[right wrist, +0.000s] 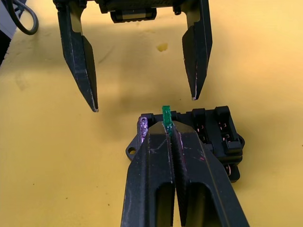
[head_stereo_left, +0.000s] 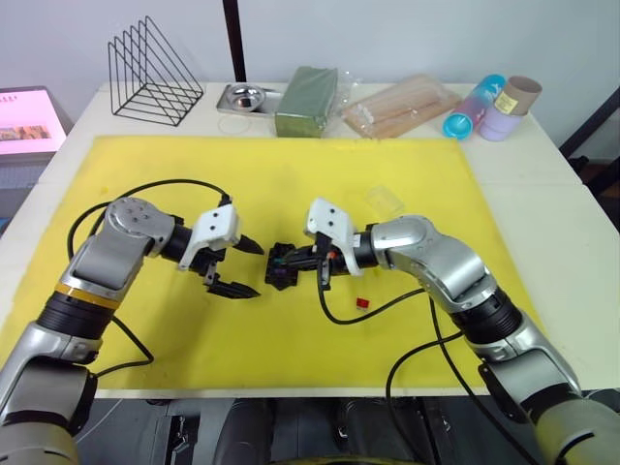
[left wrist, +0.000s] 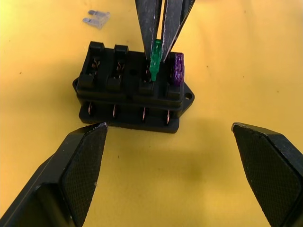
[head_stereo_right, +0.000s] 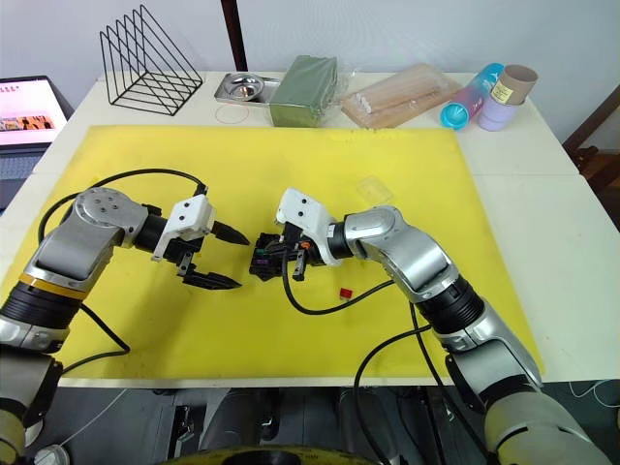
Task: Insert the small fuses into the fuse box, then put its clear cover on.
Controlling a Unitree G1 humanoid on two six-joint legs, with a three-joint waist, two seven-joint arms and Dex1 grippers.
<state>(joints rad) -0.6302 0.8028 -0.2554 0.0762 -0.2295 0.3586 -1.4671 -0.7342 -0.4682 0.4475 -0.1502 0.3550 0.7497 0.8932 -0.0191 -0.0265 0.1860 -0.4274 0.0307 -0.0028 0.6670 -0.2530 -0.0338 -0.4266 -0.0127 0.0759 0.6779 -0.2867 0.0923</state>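
Left wrist view: right gripper (left wrist: 160, 45) w/ jaws pinched on the green fuse (left wrist: 155, 64), its blades at a slot of the fuse box (left wrist: 132, 90) on the yellow mat (head_stereo_left: 291, 174); purple fuse (left wrist: 178, 69) seated beside. Left gripper (head_stereo_left: 235, 267) – jaws wide, empty, just beside the box. Risk: fuse tilts & jams, or unbraced box slides. Red fuse (head_stereo_left: 362, 302), clear cover (head_stereo_left: 384, 201) lie apart. Blade depth hidden – can't tell.

Fuse box (head_stereo_left: 282, 268) sits between both grippers (mid-mat (head_stereo_left: 291, 184)).
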